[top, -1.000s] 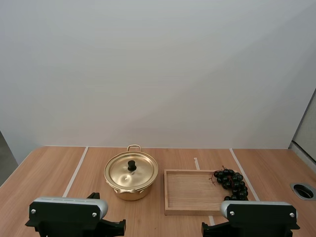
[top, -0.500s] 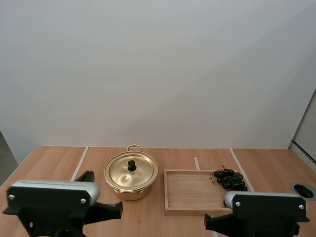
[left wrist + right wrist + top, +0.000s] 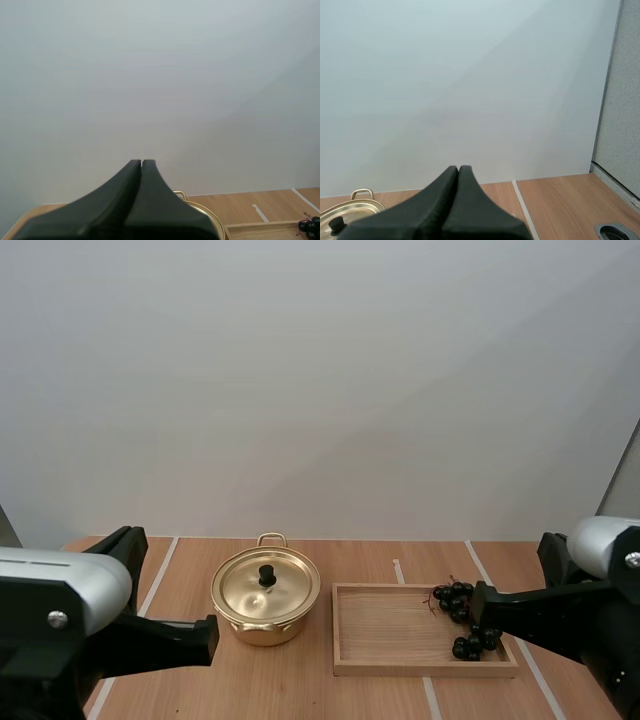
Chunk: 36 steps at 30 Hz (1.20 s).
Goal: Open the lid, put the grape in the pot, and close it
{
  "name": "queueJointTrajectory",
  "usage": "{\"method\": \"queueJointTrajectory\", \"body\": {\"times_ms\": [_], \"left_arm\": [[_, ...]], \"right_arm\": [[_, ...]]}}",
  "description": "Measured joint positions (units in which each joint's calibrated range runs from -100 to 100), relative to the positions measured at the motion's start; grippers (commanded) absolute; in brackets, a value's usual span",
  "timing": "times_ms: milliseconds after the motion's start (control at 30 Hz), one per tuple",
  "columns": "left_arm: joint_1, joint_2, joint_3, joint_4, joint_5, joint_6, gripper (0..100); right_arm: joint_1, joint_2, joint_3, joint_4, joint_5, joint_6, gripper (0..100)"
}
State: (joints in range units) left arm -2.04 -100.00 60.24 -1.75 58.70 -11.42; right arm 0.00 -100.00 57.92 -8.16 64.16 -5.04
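Both claws are closed on nothing: the fingers of the left claw (image 3: 141,162) are pressed together as 1 dark wedge, and those of the right claw (image 3: 458,168) likewise. The gold pot (image 3: 265,605) stands on the counter (image 3: 300,670), with its lid (image 3: 266,583) seated and the black knob (image 3: 267,575) upright at the centre. The grapes (image 3: 468,612) lie at the right end of the wooden tray (image 3: 390,630), away from the pot; whether the bunch lies wholly inside the rim cannot be told.

No step of the task is judged done. The knob is small, so an off-centre pinch could let the lid slip or tilt, or the light pot could be pushed along the counter. The bunch is loose: if only 1 berry or a thin stem is caught, it could be dropped short of the pot. The tray could also be nudged by the right arm, which hangs close to it.

No brand, label or writing can be read.
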Motion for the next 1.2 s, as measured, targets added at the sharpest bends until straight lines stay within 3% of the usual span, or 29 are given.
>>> {"method": "queueJointTrajectory", "body": {"times_ms": [33, 100, 167, 200, 433, 600, 733, 967, 1200], "left_arm": [[0.0, 0.0, -0.4, 0.0, 1.6, 0.8, 28], [0.0, 1.4, -0.7, 0.0, 4.0, 2.5, 61], [0.0, 6.4, -1.9, 0.0, 7.0, 3.3, 96], [0.0, 10.0, -2.6, 0.0, 8.1, 3.8, 100], [0.0, 32.6, -8.6, -3.3, 10.4, 12.6, 100], [0.0, 53.4, -13.5, -15.6, 10.7, 30.1, 100], [0.0, 69.2, -17.6, -21.3, 10.2, 39.2, 100], [0.07, 89.9, -26.3, -22.1, 8.3, 42.2, 100], [0.07, 100.6, -30.3, -21.8, 7.5, 42.3, 100]], "right_arm": [[0.0, 0.1, -0.1, 0.0, 0.7, -0.3, 12], [0.0, 2.0, -2.0, 0.0, 4.1, -3.1, 59], [0.0, 4.4, -3.0, 0.0, 5.8, -4.6, 96], [0.0, 7.5, -4.1, 0.0, 6.7, -6.0, 100], [0.0, 20.7, -6.6, -0.2, 11.9, -8.8, 100], [0.0, 28.2, -6.6, -0.2, 16.2, -8.4, 100], [0.0, 30.3, -6.6, -0.2, 16.8, -8.0, 100], [0.0, 30.6, -6.6, -0.1, 16.8, -8.0, 100], [0.0, 30.6, -6.6, -0.1, 16.8, -8.0, 100]]}}
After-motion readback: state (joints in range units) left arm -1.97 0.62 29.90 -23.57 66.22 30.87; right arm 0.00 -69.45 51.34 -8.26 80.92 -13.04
